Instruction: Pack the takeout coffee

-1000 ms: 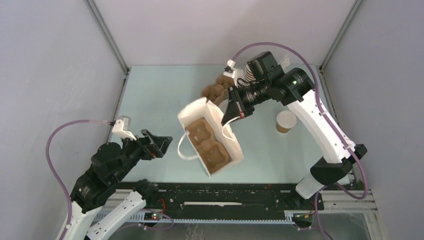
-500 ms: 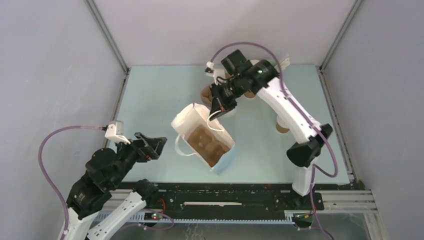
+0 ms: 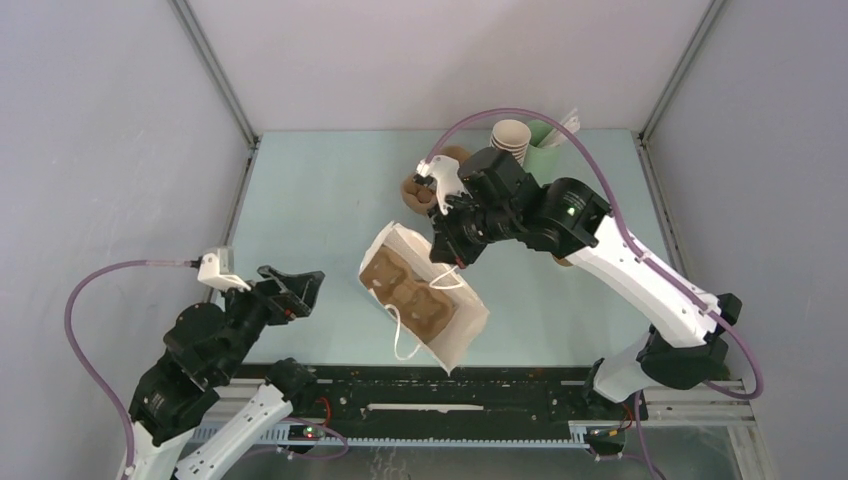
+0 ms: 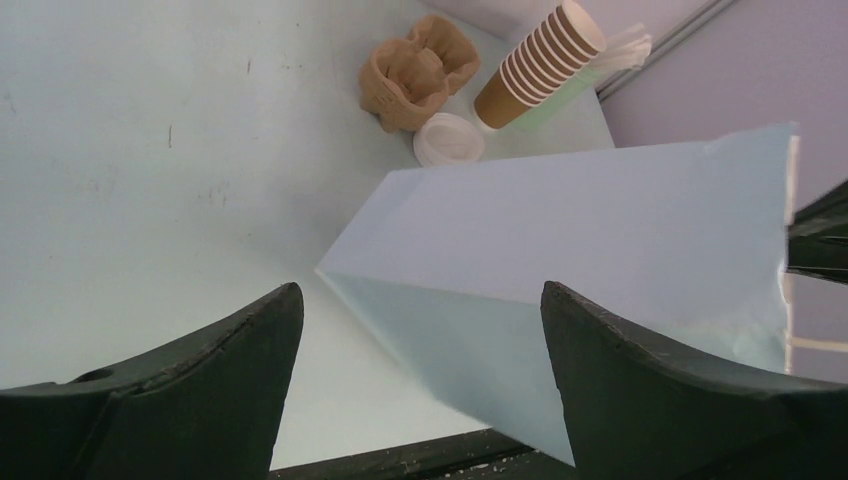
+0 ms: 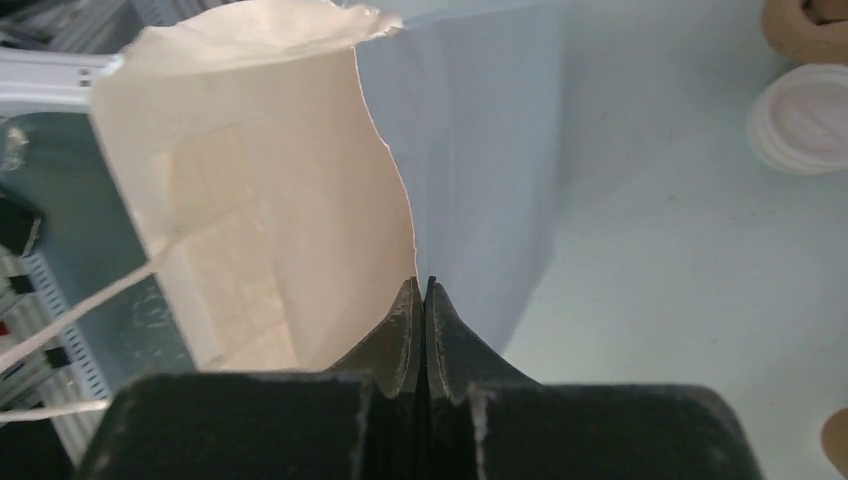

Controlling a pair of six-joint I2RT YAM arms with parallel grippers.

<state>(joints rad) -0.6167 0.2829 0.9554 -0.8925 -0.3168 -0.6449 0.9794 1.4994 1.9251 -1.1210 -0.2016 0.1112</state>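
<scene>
Takeout coffee [image 4: 448,140], round white lid

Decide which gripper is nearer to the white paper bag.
Right. The right gripper is shut on the paper bag, pinching its upper edge. The left gripper hangs open off to the bag's left, apart from it.

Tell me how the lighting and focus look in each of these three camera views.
Top external view: even, soft light, sharp throughout, hardly any shadow around the paper bag. Left wrist view: the left gripper's fingers are dark and soft, the stack of cups is crisp. Right wrist view: the right gripper's fingers are nearly black, the bag's inside glows cream, its outer wall looks bluish.
</scene>
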